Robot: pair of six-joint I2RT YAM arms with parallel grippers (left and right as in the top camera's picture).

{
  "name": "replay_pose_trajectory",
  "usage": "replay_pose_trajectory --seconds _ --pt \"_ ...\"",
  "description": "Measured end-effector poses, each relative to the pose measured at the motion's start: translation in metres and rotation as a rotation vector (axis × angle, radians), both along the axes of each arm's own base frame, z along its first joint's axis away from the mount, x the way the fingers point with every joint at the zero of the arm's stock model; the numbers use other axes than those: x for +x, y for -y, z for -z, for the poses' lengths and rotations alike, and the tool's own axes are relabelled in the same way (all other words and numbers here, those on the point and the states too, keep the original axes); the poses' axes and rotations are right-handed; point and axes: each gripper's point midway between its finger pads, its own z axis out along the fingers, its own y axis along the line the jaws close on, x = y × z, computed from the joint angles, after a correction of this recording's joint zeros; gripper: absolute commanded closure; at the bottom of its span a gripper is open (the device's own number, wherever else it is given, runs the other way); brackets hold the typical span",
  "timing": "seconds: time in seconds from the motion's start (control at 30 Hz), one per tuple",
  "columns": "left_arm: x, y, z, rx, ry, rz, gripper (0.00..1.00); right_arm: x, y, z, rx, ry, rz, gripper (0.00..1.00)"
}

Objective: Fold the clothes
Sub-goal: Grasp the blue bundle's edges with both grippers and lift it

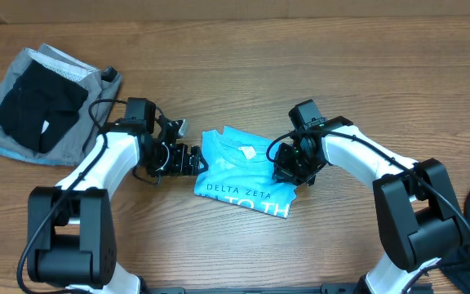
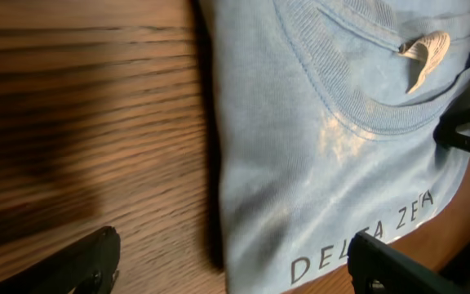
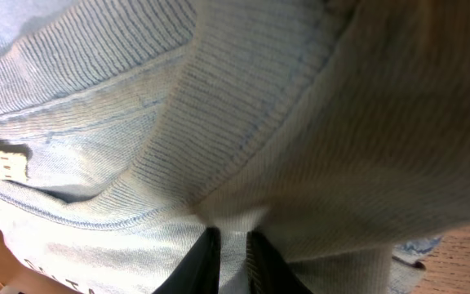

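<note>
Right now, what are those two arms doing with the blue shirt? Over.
Left jaws open over edge of blue T-shirt. Right jaws pinched on it near collar. Shirt folded, mid-table. Grey-and-black pile well aside, nothing blocking.

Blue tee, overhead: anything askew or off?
The folded T-shirt lies tilted against the wood grain of the table. The right pincer pinches a bunched ridge of fabric by the collar. The left pincer stands open at the shirt's left edge. No damage visible.

- The left arm [image 1: 108, 159] bent inward; the left gripper [image 1: 191, 160] held its fingers [image 2: 80, 261] spread wide.
- The right arm [image 1: 365, 151] bent inward; the right gripper [image 1: 288, 174] had its fingers [image 3: 196, 263] pinched on the T-shirt [image 1: 239, 175].
</note>
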Motion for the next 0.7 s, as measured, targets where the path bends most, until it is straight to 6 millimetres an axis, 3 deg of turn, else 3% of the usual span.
replay_pose_trajectory --seconds 0.17,0.33,0.5,0.53,0.57,0.7 --pt "0.004 0.019 0.018 -0.071 -0.038 0.026 0.22 0.000 0.000 0.000 0.000 0.001 -0.001 0.84" --pt "0.013 0.059 0.019 -0.247 -0.051 0.078 0.29 0.001 0.000 0.000 0.001 0.003 -0.001 0.84" --pt "0.002 0.095 0.020 -0.338 -0.068 0.164 0.39 0.000 0.000 0.000 0.000 0.002 -0.001 0.84" --pt "-0.002 0.100 0.021 -0.342 -0.074 0.179 0.47 0.000 0.000 0.000 0.000 0.002 -0.001 0.84" --pt "-0.008 0.107 0.023 -0.331 -0.080 0.205 0.62 0.000 0.000 0.000 0.000 0.001 -0.001 0.84" --pt "-0.017 0.111 0.033 -0.310 -0.117 0.211 0.88 -0.001 0.001 0.000 -0.002 -0.001 -0.012 0.88"
